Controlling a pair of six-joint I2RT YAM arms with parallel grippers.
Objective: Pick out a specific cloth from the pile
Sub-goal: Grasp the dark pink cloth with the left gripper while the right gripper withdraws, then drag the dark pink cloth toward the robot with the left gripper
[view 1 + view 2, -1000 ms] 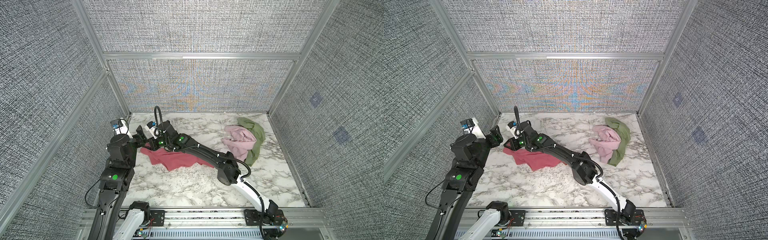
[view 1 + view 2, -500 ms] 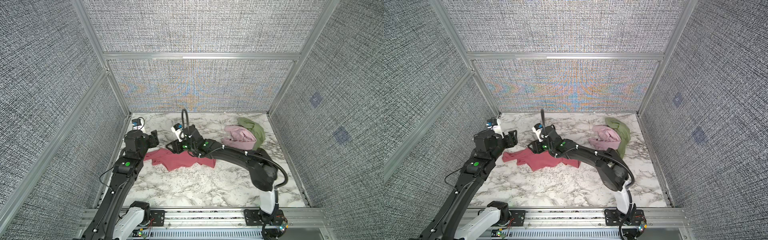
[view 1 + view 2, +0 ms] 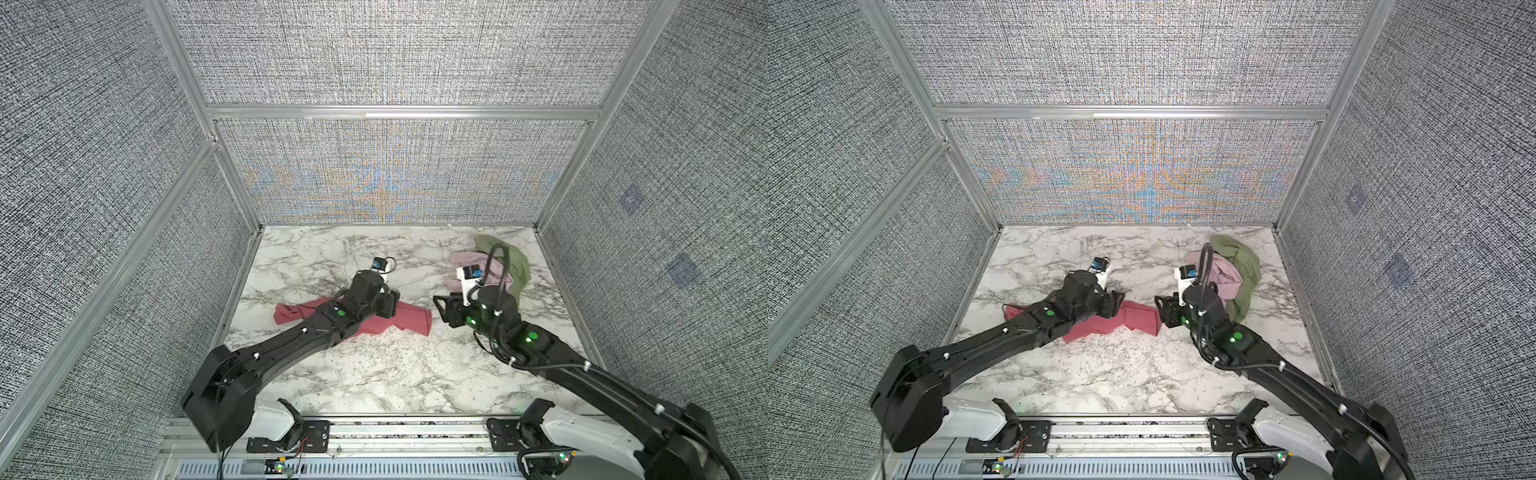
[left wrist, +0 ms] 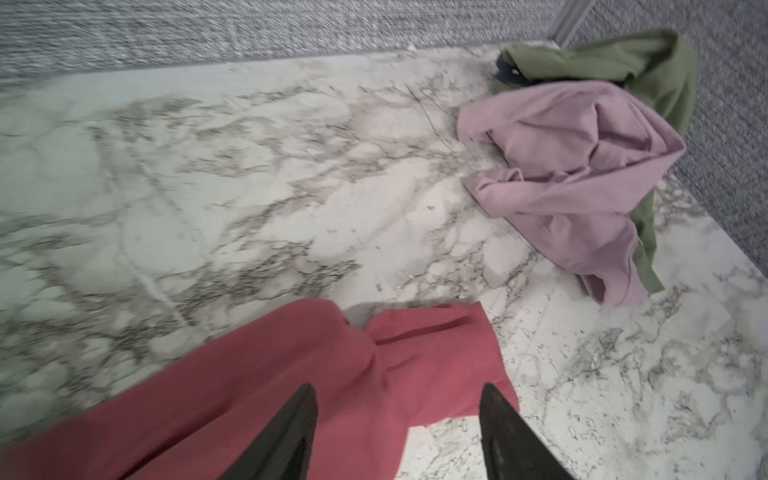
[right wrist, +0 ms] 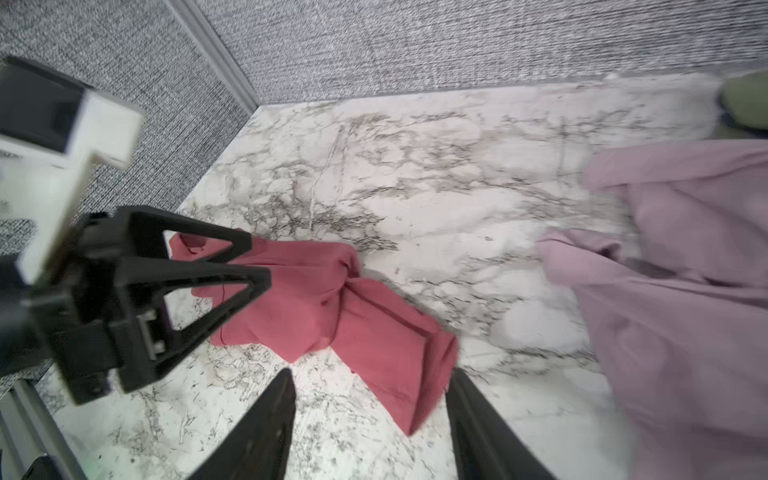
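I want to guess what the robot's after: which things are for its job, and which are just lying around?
For the job: rose-red cloth on the marble table; left end effector and right end effector, both open, close to it.
Just lying about: pale pink cloth and olive green cloth, heaped together at the far right.
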